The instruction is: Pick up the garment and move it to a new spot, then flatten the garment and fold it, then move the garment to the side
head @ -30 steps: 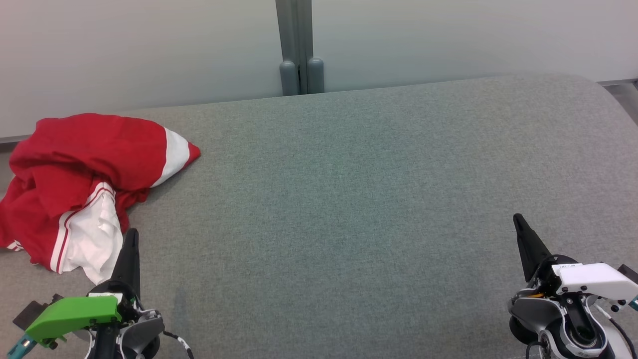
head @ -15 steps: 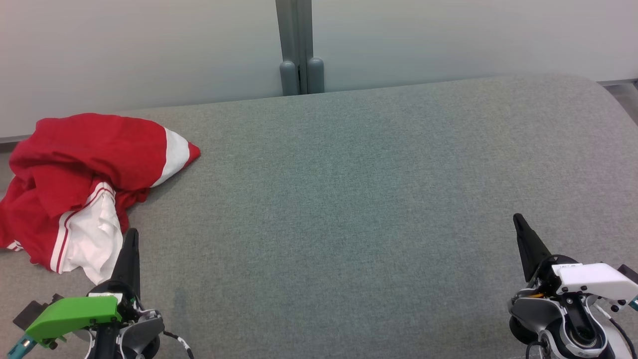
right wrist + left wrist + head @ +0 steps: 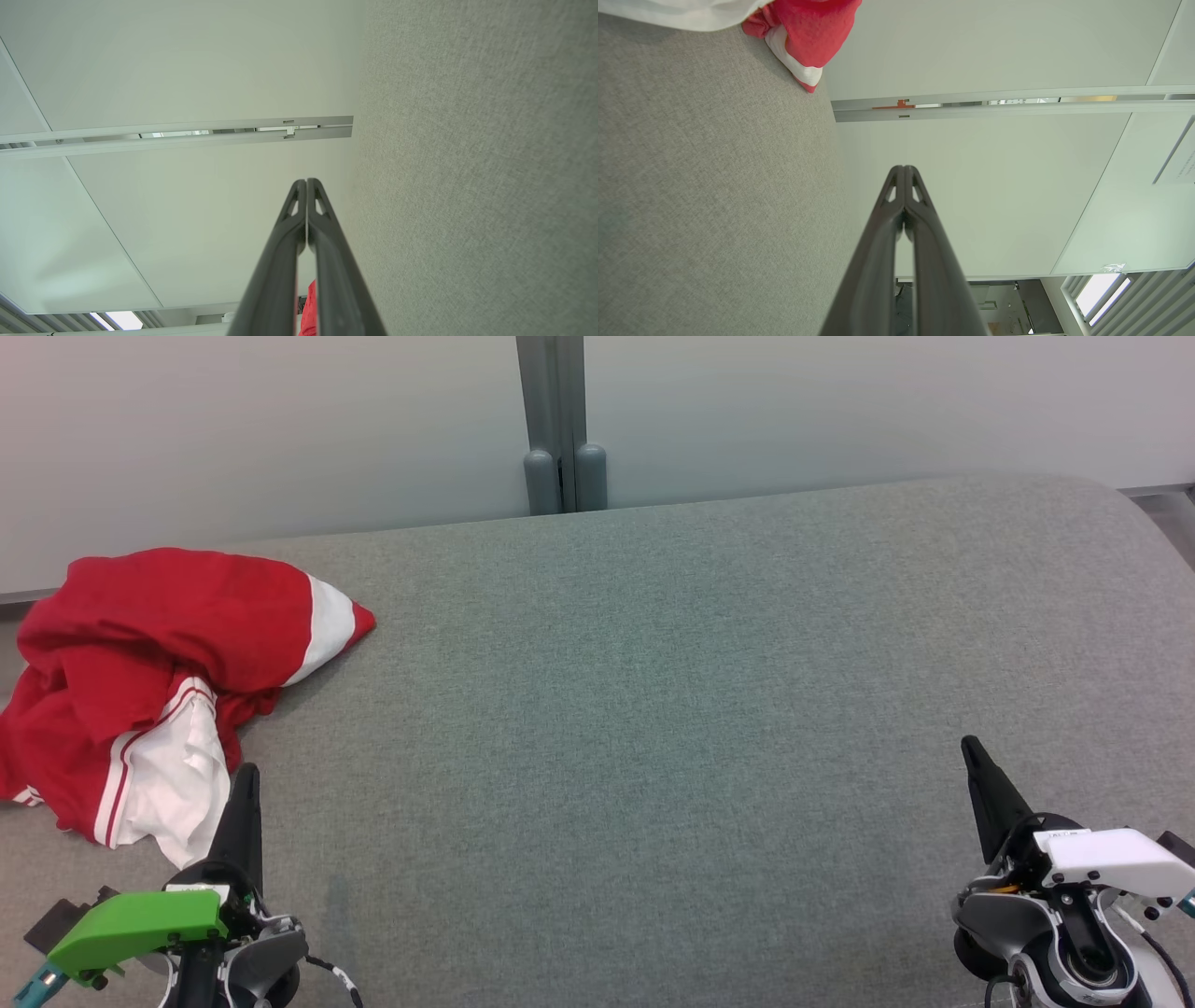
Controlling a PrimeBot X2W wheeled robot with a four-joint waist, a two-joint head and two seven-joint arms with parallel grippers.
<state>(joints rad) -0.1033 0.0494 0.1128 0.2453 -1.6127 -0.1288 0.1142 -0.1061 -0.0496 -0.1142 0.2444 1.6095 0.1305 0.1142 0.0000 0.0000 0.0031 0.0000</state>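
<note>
The garment [image 3: 149, 681] is a red and white piece lying crumpled in a heap at the far left of the grey fabric surface [image 3: 653, 709]. A red and white corner of the garment [image 3: 803, 32] shows at the top of the left wrist view. My left gripper [image 3: 245, 775] is shut with nothing in it, its tip just right of the heap's white lower edge. My right gripper [image 3: 971, 747] is shut and empty at the lower right, far from the cloth. Both wrist views show the fingers pressed together, left gripper [image 3: 904, 169] and right gripper [image 3: 306, 181].
A pale wall runs behind the surface, with a grey vertical post [image 3: 558, 425] at its middle. The surface's right far corner is rounded, with floor [image 3: 1167, 509] beyond it. The heap's left part hangs over the surface's left edge.
</note>
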